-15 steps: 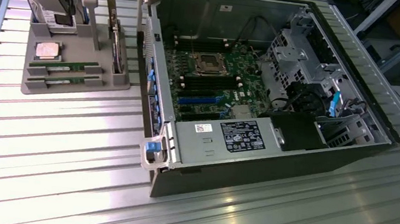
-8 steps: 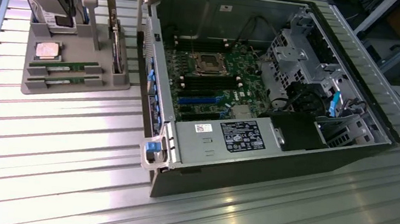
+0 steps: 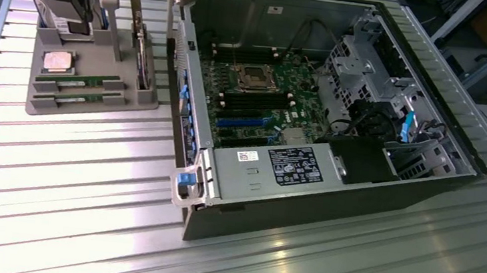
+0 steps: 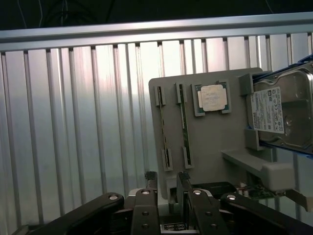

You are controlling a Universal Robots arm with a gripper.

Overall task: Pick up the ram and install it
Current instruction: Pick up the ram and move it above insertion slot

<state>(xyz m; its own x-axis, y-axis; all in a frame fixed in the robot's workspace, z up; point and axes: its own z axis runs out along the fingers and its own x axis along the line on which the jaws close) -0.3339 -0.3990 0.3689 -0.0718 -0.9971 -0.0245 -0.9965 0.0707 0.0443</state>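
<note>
Gripper [image 4: 167,185] hangs near the grey holder [image 3: 98,62], fingers slightly open and gripping nothing. The ram [image 3: 77,82] lies slotted in the holder at the exterior view's left, beside a second stick [image 3: 75,100] and the processor [image 3: 58,60]. The open computer case [image 3: 308,210] stands to the right.

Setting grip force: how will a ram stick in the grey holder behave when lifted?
The ram stick looks thin and narrow, so it is probably light and stiff. It seems to sit on edge in a slot of the grey holder, so a tilted pull might bind. Its bare green board suggests it is fragile.
</note>
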